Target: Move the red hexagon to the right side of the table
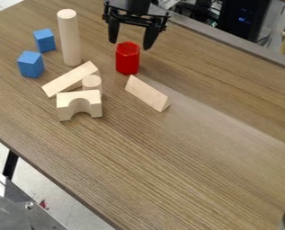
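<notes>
2 blue cubes, upper one (45,40) and lower one (31,64), sat close tog. at view's upper L. Tall wood cyl. (69,38) stood upright just R of them. Below it, a long wood blk (66,81) lay on a diag., its upper end to the R; short wood cyl. (91,82) stood by it, w/ a wood arch (79,104) just in front, opening down. Wood tri. prism (146,93) lay apart, nr view ctr. Dark equip. w/ blue lights (243,20) was at top R; metal equip. (24,213) at btm L.
</notes>
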`<action>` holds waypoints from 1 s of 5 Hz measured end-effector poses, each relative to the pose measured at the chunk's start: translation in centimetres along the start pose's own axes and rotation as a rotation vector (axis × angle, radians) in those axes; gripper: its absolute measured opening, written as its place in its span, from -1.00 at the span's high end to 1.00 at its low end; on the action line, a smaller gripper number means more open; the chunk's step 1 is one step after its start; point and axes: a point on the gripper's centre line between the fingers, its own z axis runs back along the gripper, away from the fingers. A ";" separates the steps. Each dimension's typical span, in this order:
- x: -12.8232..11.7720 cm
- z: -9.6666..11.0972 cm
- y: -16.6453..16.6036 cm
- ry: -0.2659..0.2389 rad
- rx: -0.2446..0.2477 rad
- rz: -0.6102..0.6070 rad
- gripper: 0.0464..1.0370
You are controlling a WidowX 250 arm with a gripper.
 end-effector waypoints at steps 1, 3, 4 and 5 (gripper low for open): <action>-0.4 -1.3 0.1 0.014 0.016 0.015 -0.93; -0.9 -2.0 0.2 0.050 0.025 0.054 -0.43; -1.0 -2.0 0.4 0.082 0.000 0.075 -0.42; -1.3 -1.2 0.4 0.112 -0.043 0.028 -0.41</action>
